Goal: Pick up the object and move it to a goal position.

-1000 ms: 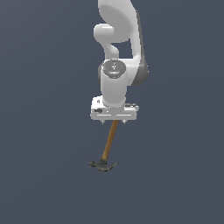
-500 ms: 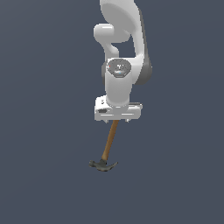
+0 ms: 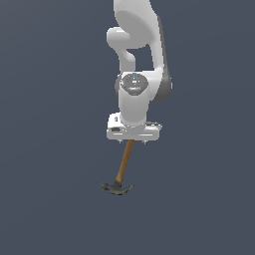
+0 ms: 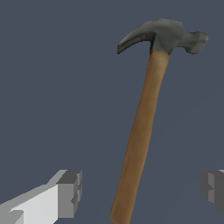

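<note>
The hammer (image 3: 123,167) has a slim orange-brown wooden handle and a dark grey curved head (image 3: 118,188). In the exterior view its handle end runs under my gripper (image 3: 133,141). In the wrist view the hammer (image 4: 140,131) lies between my two fingers, with its head (image 4: 164,35) far from them. One finger (image 4: 70,192) and the other finger (image 4: 214,188) stand wide apart on either side of the handle's end, with a gap on each side. The gripper (image 4: 142,190) is open and touches nothing.
The white arm (image 3: 137,60) rises above the gripper in the exterior view. Around the hammer there is only a plain dark blue-grey surface (image 3: 50,199).
The gripper has shifted slightly toward the exterior view's right and come down a little over the handle's end. The hammer has not moved.
</note>
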Motion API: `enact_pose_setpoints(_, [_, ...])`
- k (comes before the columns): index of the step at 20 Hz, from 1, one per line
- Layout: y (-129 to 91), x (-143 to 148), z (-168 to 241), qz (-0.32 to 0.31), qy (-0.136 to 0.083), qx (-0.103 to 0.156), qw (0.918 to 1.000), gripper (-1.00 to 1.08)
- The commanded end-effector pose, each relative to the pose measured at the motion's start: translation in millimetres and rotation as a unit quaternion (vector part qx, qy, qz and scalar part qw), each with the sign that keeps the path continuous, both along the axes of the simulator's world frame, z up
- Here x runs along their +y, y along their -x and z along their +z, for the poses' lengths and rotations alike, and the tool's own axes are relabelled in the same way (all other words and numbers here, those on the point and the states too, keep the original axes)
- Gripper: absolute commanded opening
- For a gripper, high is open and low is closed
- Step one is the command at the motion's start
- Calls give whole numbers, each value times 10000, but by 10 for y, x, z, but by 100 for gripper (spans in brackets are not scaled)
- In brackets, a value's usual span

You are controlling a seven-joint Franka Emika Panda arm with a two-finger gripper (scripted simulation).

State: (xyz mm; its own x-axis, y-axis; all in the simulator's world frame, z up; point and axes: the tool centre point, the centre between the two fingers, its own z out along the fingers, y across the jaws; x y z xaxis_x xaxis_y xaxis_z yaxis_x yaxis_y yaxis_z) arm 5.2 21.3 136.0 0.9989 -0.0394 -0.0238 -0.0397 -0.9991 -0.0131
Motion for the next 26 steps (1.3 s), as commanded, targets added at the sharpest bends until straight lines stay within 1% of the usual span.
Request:
enact_pose_setpoints(1, [-41,-11,-75,-209,5,-7,9998,100])
enact_pose_setpoints(6, [-149,-44,-281,-782,26,-34,9969,100])
enact_pose_setpoints(14, [-283,-96,-575,-1561,70,-80,9877,100])
enact_pose_setpoints(20, [-325,-115,-679,-1826,88,-99,9831,100])
enact_pose_setpoints(26, [-324,-114,-702,-1836,90,-96,9829,100])
